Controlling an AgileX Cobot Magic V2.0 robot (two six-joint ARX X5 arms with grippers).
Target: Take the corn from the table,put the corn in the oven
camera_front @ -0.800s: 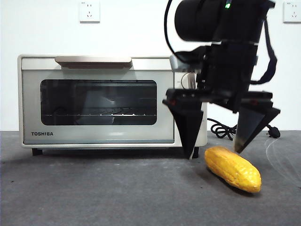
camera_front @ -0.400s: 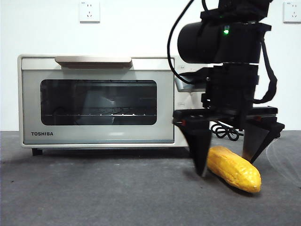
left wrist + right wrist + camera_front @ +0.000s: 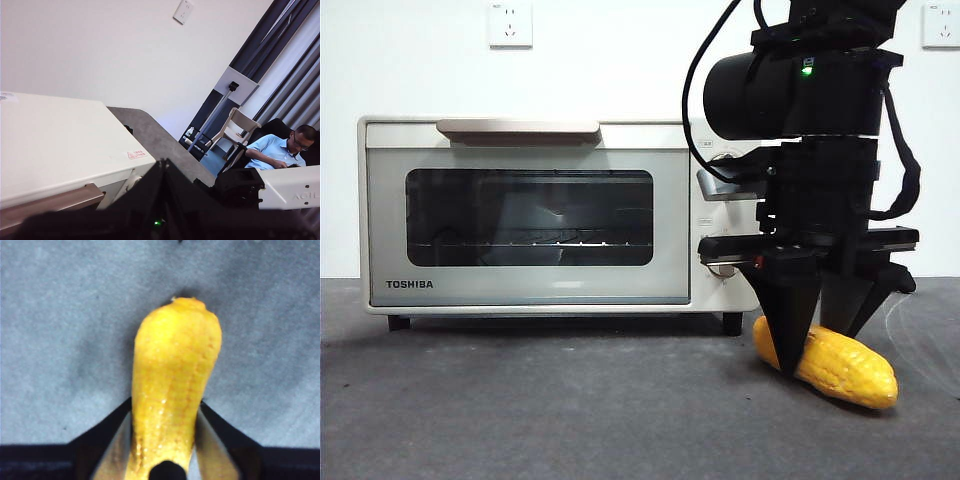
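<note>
Right now the corn (image 3: pixel 840 365) lies on the table (image 3: pixel 520 410), just in front of the oven's right end, one tapered end toward the oven (image 3: pixel 530 215) and the other angled out to the right. My right gripper (image 3: pixel 817 335) is down on it from above, jaws straddling the cob's near-oven half, one on each side. In the right wrist view the corn (image 3: pixel 175 385) runs lengthwise between the two jaws with both inner faces pressed against its kernels, so my right gripper (image 3: pixel 165 435) is clamped on the corn. Cob is on the grey surface, not lifted as far as I can see; jaw tips reach down to about table level. Oven door is closed, beige handle (image 3: pixel 518 129) across the top, rack visible through the dark glass. Black cord (image 3: pixel 785 275) trails behind the arm on the right. Left gripper (image 3: pixel 165 210) is parked high, above the oven's top; it shows dark and blurred from the wrist view's edge, and its jaws are shut.
</note>
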